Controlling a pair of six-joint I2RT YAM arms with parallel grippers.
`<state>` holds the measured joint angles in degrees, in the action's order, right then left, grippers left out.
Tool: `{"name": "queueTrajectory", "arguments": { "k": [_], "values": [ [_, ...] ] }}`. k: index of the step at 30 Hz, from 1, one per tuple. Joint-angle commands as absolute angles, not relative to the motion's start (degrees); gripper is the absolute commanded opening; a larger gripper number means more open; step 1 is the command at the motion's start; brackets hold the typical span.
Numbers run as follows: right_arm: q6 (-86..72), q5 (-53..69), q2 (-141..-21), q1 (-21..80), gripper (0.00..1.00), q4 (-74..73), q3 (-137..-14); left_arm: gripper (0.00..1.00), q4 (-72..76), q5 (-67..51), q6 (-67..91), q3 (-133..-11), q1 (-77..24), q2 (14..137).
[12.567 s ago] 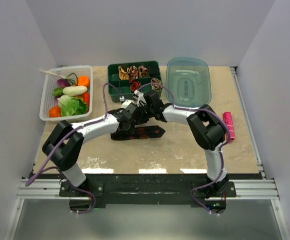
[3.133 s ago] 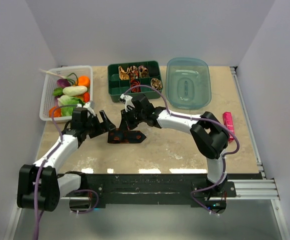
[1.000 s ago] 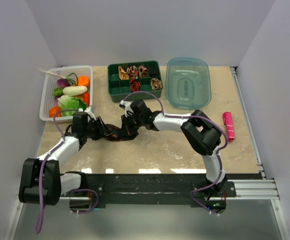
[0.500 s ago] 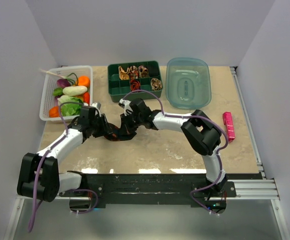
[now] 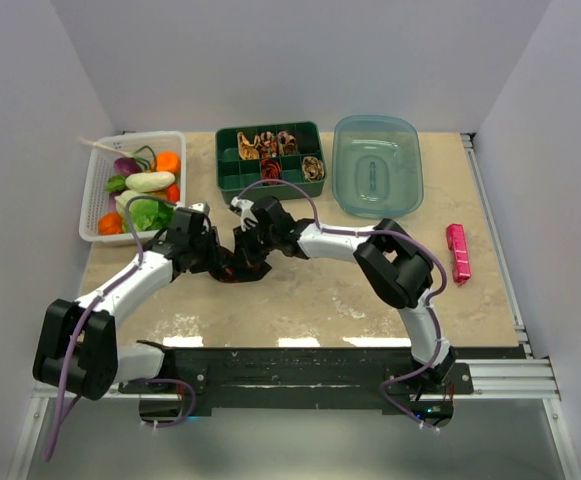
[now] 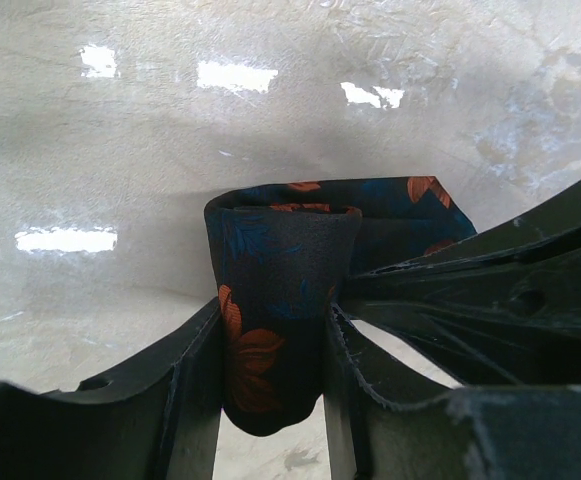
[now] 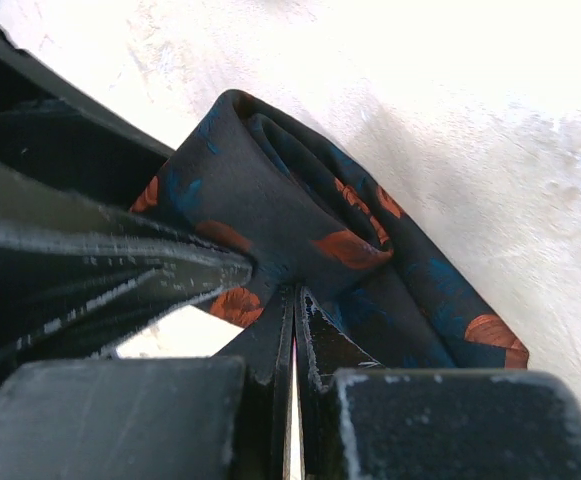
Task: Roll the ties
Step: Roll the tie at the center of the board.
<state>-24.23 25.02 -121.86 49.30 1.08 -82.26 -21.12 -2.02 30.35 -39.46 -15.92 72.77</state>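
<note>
The black tie (image 5: 242, 266) with orange-red spots lies bunched into a short roll on the table between my two grippers. My left gripper (image 5: 215, 262) is shut on the rolled part (image 6: 270, 310), with a finger on each side of it. My right gripper (image 5: 252, 250) is shut with its jaws nearly touching, pinching the tie's inner fold (image 7: 295, 290). The loose end (image 7: 450, 310) trails flat on the table. Several rolled ties (image 5: 270, 145) in tan, red and dark sit in the green divided box (image 5: 232, 172) behind.
A white basket (image 5: 95, 185) of toy vegetables stands at the back left. A clear blue lid (image 5: 377, 165) lies to the right of the green box. A small pink bar (image 5: 457, 252) lies at the right of the tan table.
The tie has gone from a long strip to a short roll. My left gripper has moved slightly left and closed on it. My right gripper has shifted left with the roll.
</note>
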Motion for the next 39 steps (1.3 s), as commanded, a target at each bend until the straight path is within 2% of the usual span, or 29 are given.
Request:
{"name": "queueTrajectory", "arguments": {
  "k": [1,10,39],
  "values": [
    [-25.0,25.4,-123.4,50.9,0.00,1.8,-85.7,0.10,-24.2,5.4,30.0,-43.9,-20.0,74.3],
    [-25.1,25.1,-123.0,51.2,0.00,1.8,-85.4,0.10,-30.0,16.3,31.7,-48.8,-26.7,78.8],
    [-22.8,21.6,-114.9,45.1,0.00,0.2,-79.0,0.07,-41.1,32.0,34.0,-53.7,-29.9,82.1]
  ]
}}
